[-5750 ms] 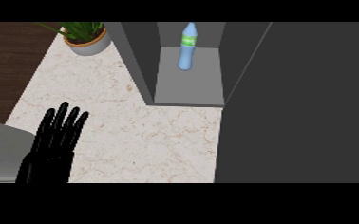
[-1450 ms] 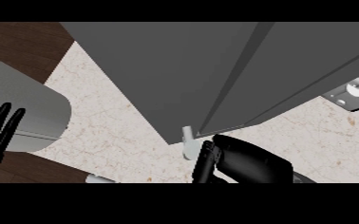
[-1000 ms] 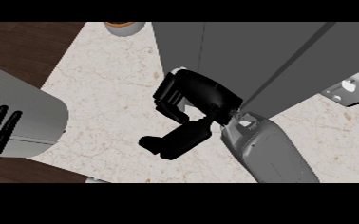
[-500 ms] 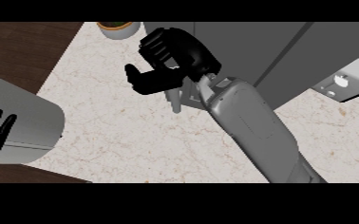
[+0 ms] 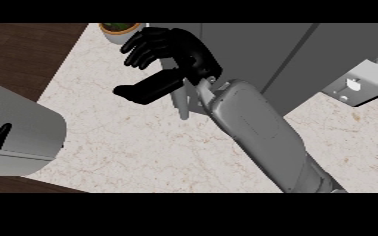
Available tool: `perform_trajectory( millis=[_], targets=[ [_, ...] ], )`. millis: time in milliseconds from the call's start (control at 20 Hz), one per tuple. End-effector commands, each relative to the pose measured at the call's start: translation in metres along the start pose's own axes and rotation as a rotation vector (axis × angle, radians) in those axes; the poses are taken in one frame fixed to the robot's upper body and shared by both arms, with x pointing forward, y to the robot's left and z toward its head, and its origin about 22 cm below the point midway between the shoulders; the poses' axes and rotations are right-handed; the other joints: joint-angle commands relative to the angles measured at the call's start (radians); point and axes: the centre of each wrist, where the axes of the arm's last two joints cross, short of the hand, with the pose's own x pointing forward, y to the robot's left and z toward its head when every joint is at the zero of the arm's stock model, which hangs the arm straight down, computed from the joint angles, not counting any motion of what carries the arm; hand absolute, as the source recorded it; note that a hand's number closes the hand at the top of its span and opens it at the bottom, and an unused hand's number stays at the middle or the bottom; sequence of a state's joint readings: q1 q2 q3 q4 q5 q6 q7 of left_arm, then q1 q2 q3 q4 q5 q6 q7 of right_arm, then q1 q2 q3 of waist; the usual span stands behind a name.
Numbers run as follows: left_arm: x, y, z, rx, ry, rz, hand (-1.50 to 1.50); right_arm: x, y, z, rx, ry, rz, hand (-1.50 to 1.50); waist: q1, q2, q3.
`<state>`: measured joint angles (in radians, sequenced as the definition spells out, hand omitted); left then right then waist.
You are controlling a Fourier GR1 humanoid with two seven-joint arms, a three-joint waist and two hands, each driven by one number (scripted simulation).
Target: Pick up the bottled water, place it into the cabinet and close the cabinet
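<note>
The right hand (image 5: 186, 56) has its fingers spread, grasping nothing. Just beyond them stands the cabinet (image 5: 251, 45) door. The bottled water is hidden, probably behind it; likely light, smooth plastic, best taken mid-body.

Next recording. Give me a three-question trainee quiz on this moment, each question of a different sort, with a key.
1. True or false: the bottled water shows in the head view.
2. What stands at the far left corner of the counter? A) a potted plant B) a plate C) a mug
3. Fill in: the black hand with open fingers in front of the grey cabinet is the robot's ____ hand.
Key: 1 false; 2 A; 3 right.
</note>
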<state>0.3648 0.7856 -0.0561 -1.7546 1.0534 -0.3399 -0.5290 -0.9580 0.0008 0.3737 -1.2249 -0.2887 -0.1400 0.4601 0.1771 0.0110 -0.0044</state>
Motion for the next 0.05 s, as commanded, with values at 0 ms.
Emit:
perform_trajectory(
  millis=[0],
  targets=[
    [0.0016, 0.0067, 0.0054, 0.014, 0.003, -0.019, -1.50, 0.0115, -0.0295, -0.0223, -0.190, -0.042, -0.091, -1.50, -0.017, 0.029, 0.001]
  ],
)
